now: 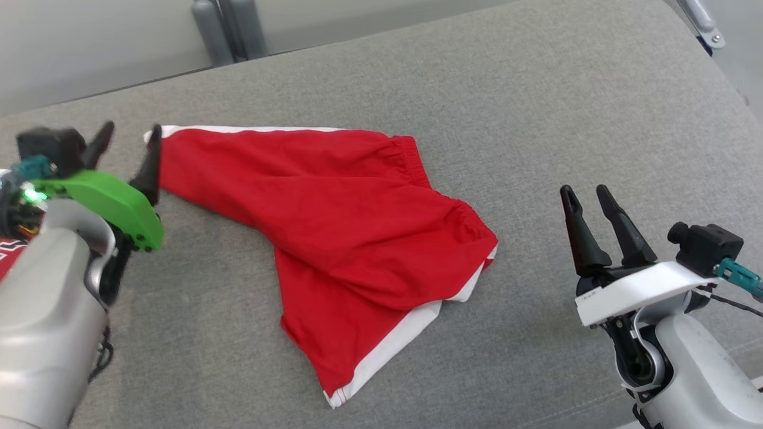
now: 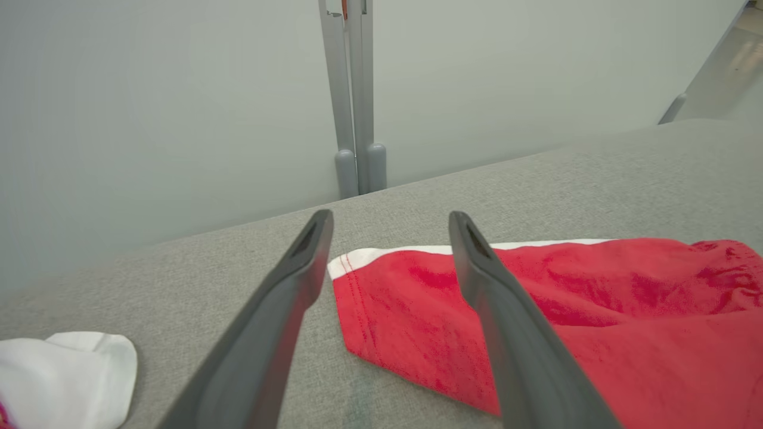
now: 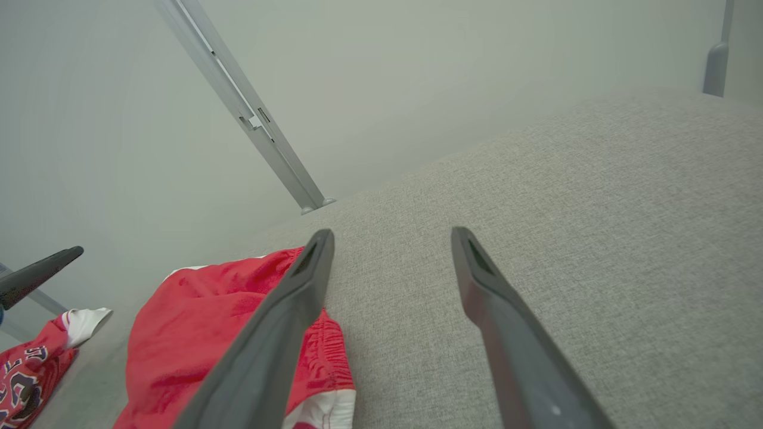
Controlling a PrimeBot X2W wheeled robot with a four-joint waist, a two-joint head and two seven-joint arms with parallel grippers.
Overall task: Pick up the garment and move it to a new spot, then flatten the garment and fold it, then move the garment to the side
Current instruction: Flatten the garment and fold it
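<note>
The red shorts point(image 1: 357, 226) lay on the grey bench point(image 1: 596, 107), one leg pointing near, the other running far-left. The right tool point(image 1: 585, 190) stood spread and empty, well apart from the waistband. Farther off, the left tool point(image 1: 132, 128), much the nearer, stood spread astride the far leg's hem corner, gripping nothing.

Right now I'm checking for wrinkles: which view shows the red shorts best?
The head view: the whole red shorts, both legs and waistband, on the grey surface. The left wrist view gives one leg's hem close up; the right wrist view the waistband end, partly behind a finger.
</note>
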